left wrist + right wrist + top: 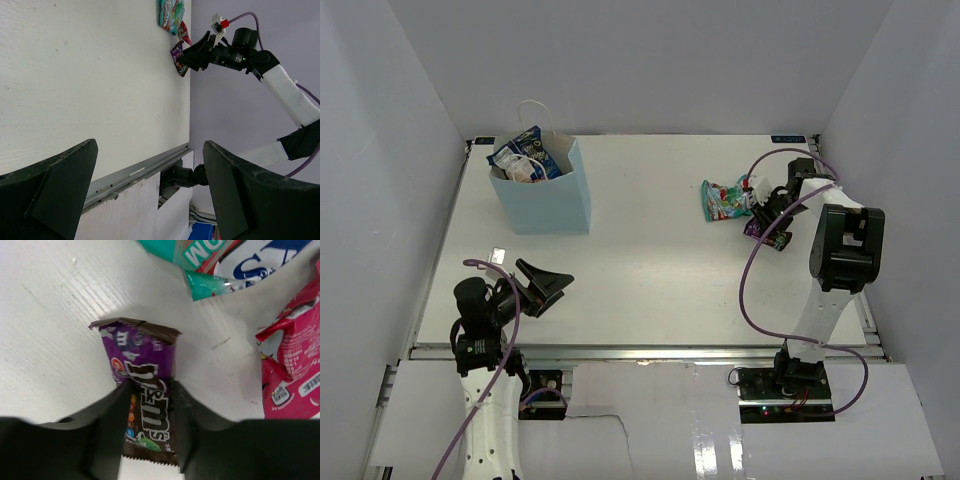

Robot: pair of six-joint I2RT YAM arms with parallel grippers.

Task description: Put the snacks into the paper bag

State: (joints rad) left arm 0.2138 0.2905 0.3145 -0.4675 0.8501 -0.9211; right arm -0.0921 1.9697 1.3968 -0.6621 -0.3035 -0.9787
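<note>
Packets [528,155] crowd paper bag [552,208]; right end effector [150,392] seemingly grips purple pack [144,362], left end effector [548,290] gapes.

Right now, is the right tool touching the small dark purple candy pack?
Touching. In the right wrist view the right tool has its black fingers against both long edges of the small dark purple candy pack, no white table showing between.

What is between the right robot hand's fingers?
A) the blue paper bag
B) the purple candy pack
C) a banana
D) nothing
B: the purple candy pack sits between the two fingers of the right gripper, which press on both its sides.
</note>
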